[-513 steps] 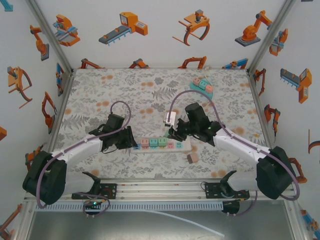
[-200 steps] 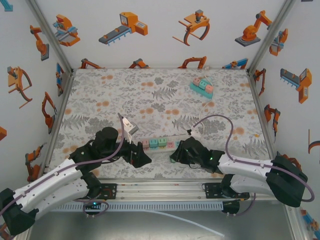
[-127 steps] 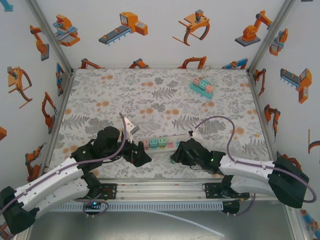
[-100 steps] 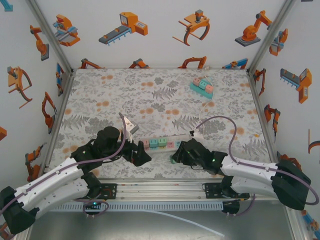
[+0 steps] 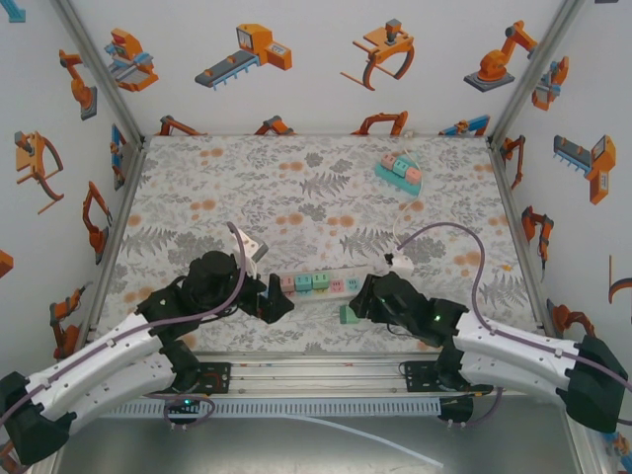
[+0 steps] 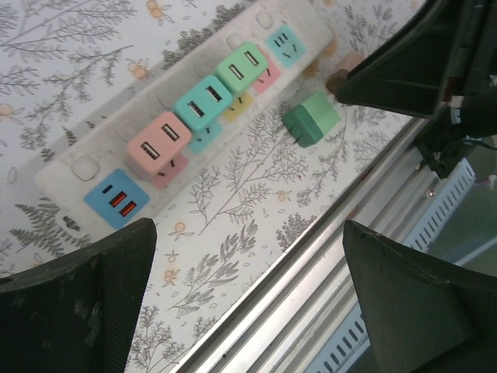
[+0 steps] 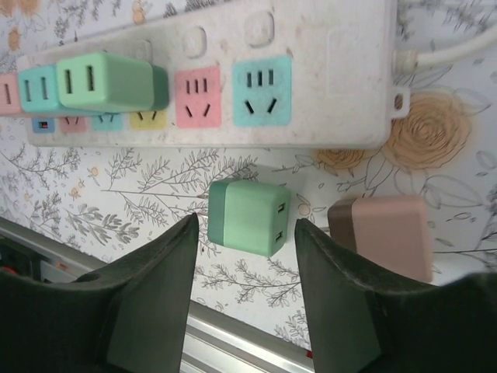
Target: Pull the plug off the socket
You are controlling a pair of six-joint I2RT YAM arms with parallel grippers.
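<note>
Flanking the green plug (image 7: 248,217), right fingers (image 7: 155,287) stand parted.

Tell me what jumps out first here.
A white power strip crosses the flowered table near its front edge, with pastel plugs stuck in it. A loose green plug lies on the table just in front of it, inside the open right claw, with a brown plug beside it.
</note>
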